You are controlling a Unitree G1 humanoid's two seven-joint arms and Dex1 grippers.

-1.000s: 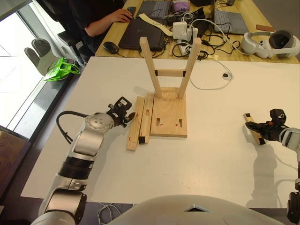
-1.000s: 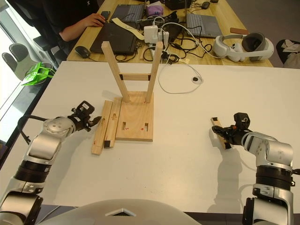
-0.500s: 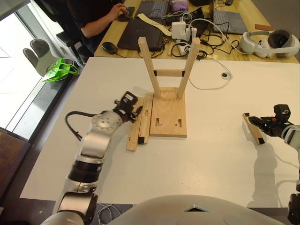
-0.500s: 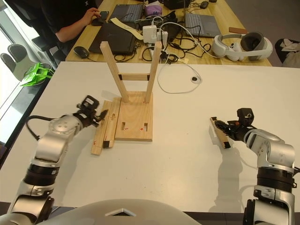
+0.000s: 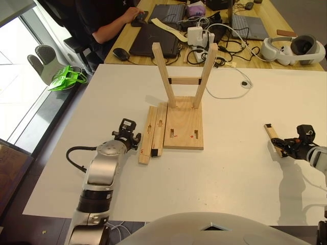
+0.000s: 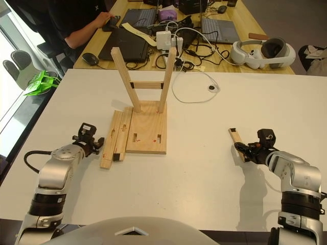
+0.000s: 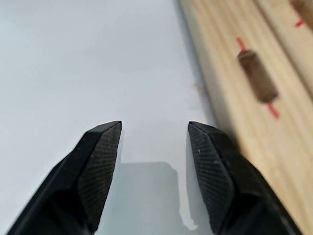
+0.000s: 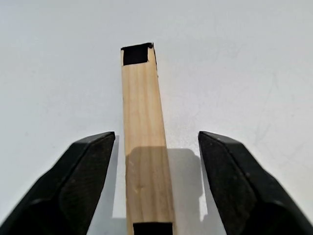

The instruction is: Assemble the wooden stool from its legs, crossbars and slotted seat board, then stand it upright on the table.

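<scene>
Straddling the crossbar (image 8: 141, 98), which lies flat well right of the board (image 5: 184, 125), the right gripper (image 8: 155, 139) stands open; closing off-centre could skew it. The left gripper (image 7: 154, 128), open and empty, sits just beside the loose legs (image 5: 147, 138) left of the board and could knock them.

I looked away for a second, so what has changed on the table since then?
The left hand went to the loose legs, then pulled back toward the robot, open. The right hand stays open around the short bar. The seat board is unmoved.
</scene>
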